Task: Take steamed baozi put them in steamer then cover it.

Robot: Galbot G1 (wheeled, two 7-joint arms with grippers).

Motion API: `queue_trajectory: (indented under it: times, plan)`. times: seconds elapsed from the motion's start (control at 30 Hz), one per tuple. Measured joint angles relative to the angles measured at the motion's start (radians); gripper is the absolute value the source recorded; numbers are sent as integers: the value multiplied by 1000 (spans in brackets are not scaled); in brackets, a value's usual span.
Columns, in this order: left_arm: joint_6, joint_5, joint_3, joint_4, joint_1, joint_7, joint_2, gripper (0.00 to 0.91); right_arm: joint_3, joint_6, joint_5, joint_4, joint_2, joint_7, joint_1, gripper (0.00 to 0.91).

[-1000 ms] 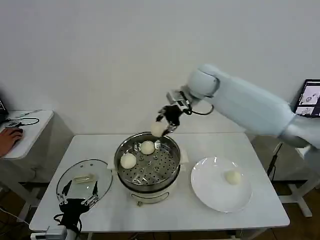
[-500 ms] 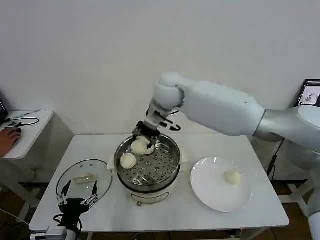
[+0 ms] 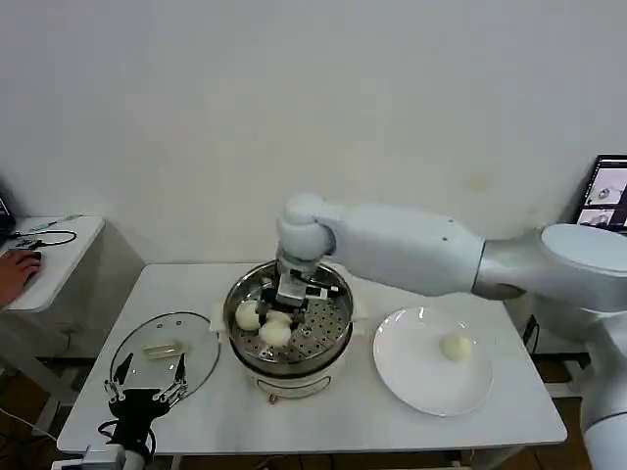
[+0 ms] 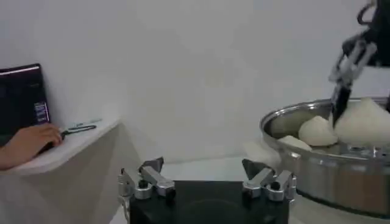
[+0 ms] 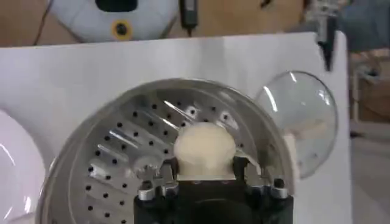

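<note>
The steel steamer (image 3: 349, 315) stands mid-table with its perforated tray (image 5: 116, 152) showing. My right gripper (image 3: 282, 315) reaches down into it, shut on a creamy-white baozi (image 5: 204, 146) that hangs low over the tray (image 3: 275, 333). A second baozi (image 3: 248, 314) lies on the tray beside it, and the left wrist view shows two buns (image 4: 317, 129) behind the held one (image 4: 365, 122). One more baozi (image 3: 456, 346) sits on the white plate (image 3: 411, 377). The glass cover (image 3: 162, 352) lies flat left of the steamer. My left gripper (image 3: 147, 392) rests open at the table's front left (image 4: 204, 167).
A side desk (image 3: 49, 255) with cables and a person's hand (image 3: 15, 274) stands to the left. A screen (image 3: 607, 191) is at the far right. Bare tabletop (image 3: 323, 421) runs along the front edge. My right arm spans above the steamer's back and the plate side.
My right gripper has carried the baozi from above the steamer's far rim down into the steamer, toward its front left. The left gripper has barely shifted.
</note>
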Motion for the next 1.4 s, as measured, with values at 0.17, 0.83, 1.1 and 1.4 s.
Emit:
queue_trajectory:
  times: [0.17,0.83,1.1,1.4]
  plan:
    - [0,-4,-3,-1,-4,0,-1,907,-12,24,-33,8,0,0,-16,595]
    - [0,-7,-1,9,-10,0,-7,907,-29,33,-69,26,-8,-6,-38,907]
    - [-1,-8,-2,8,-10,0,-7,907,-31,24,-71,18,1,12,-40,907]
    - [-1,-9,1,3,-9,1,-6,907,-30,9,-64,31,-25,29,-16,907]
